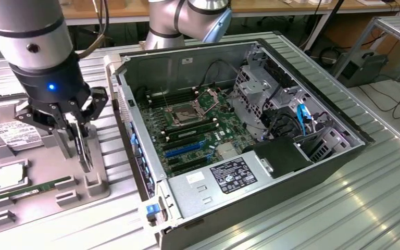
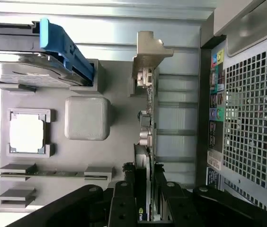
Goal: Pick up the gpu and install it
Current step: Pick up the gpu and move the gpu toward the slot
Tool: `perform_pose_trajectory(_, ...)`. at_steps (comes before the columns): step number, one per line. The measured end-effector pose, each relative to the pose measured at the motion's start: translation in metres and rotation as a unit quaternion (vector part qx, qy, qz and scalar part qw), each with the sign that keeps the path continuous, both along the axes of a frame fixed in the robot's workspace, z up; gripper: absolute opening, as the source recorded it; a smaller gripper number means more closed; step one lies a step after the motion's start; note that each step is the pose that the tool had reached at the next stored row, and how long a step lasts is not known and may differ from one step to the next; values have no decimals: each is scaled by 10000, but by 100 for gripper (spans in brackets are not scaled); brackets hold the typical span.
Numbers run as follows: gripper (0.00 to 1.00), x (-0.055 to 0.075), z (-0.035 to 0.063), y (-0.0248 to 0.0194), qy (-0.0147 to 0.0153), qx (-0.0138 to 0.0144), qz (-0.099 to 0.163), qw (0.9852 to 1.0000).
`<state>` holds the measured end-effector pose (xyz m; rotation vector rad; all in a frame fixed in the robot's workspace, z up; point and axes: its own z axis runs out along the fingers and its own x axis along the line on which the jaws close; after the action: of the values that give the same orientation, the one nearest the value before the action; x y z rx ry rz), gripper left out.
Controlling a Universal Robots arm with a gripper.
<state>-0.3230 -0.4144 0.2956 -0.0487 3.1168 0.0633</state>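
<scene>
Claw (image 1: 78, 148) is clamped on both faces of the gpu (image 1: 87, 161), which hangs on edge above the grey tray (image 1: 44, 156) on the tabletop (image 1: 366, 208), beside the open computer case (image 1: 255, 130). The wrist view adds more detail — the card's silvery bracket (image 2: 148, 52) at its far end, and a processor (image 2: 27, 132) and memory stick (image 2: 43, 173) lying in the tray.

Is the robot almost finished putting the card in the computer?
Not yet. Only the lift looks done: the gpu hangs on edge above the grey tray, outside the open computer. In hand: the gripper is right at the gpu. Left: carrying it to the case and installing it.
</scene>
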Motion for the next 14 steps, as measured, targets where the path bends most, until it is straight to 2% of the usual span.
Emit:
perform_pose_trajectory(1,26,8,121,-5,2,0,0,10000)
perform_pose_trajectory(9,26,72,509,-51,18,0,0,10000)
perform_pose_trajectory(14,26,164,741,-120,36,0,0,10000)
